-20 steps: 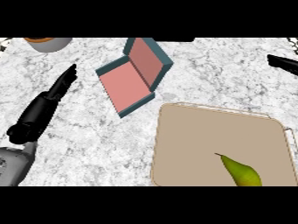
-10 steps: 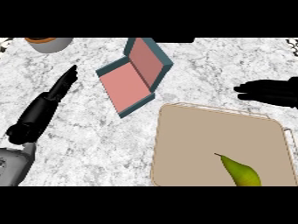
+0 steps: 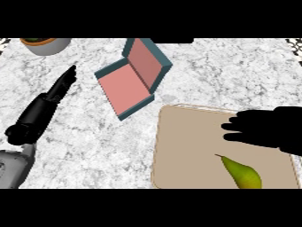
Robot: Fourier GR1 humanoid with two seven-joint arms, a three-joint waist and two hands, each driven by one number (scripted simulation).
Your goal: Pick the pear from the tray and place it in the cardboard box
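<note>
The right hand (image 3: 271,133) hovers open and empty over the tray (image 3: 186,150), just beyond the pear (image 3: 243,174), poised to grasp. The left hand (image 3: 48,104) rests straight-fingered, left of the open cardboard box (image 3: 132,77).

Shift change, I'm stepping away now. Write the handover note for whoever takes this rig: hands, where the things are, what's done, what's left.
Right hand: open, holding nothing, over the tray's far right part, short of the pear.
Left hand: open, fingers straight, lying over the counter at left, idle.
Pear: lying on the tray, near its front edge, stem pointing up-left, untouched.
Cardboard box: open, pink inside with teal edges, on the counter beyond the tray's left corner, nothing in it.
Also there: a pot at far left.
Done: nothing yet.
Left: grasp the pear, carry it to the box, put it in.
</note>
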